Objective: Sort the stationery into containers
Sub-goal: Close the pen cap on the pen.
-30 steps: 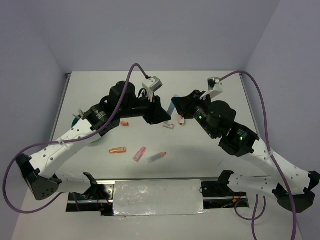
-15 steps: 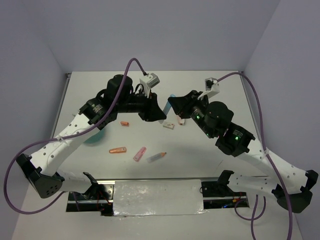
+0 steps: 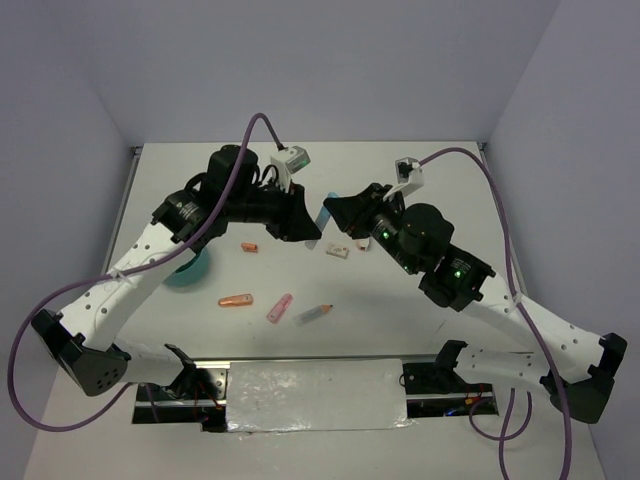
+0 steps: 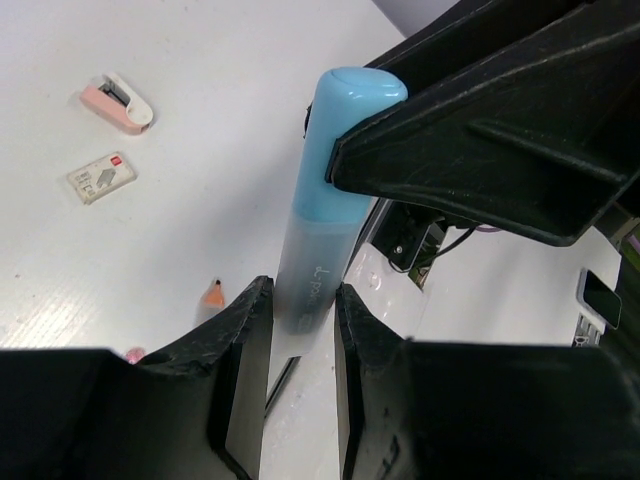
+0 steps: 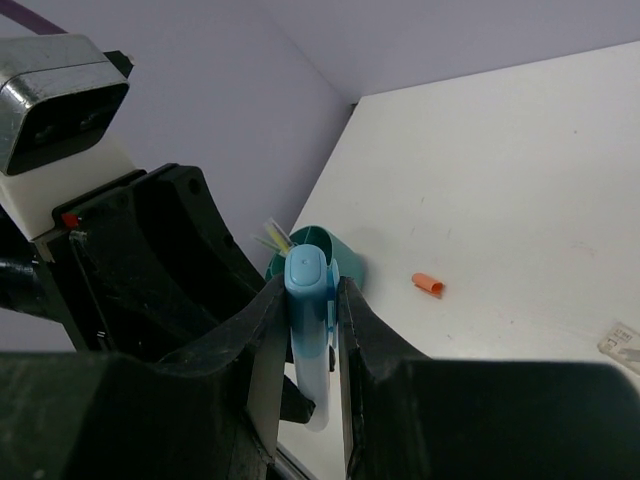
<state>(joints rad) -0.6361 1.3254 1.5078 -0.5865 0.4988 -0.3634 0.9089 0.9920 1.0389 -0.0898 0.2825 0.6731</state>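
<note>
1. While both hands pinch one light-blue marker [image 4: 320, 230] in mid-air betw. the arms, it hasn't reached a container: left hand [image 4: 300, 296] clamps its clear end, right hand [image 5: 308, 290] its opaque end.
2. Done: teal bowl [image 3: 190, 270], by left arm, holds some yellow bits [image 5: 270, 236].
3. Left on table [image 3: 440, 180]: orange marker [image 3: 236, 299], pink marker [image 3: 279, 307], pencil [image 3: 313, 314], orange cap [image 3: 249, 247], eraser [image 4: 102, 180].
4. Est.: roughly half to go.

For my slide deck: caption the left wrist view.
Left pincer and right pincer both clamp a light-blue marker above the table.
</note>
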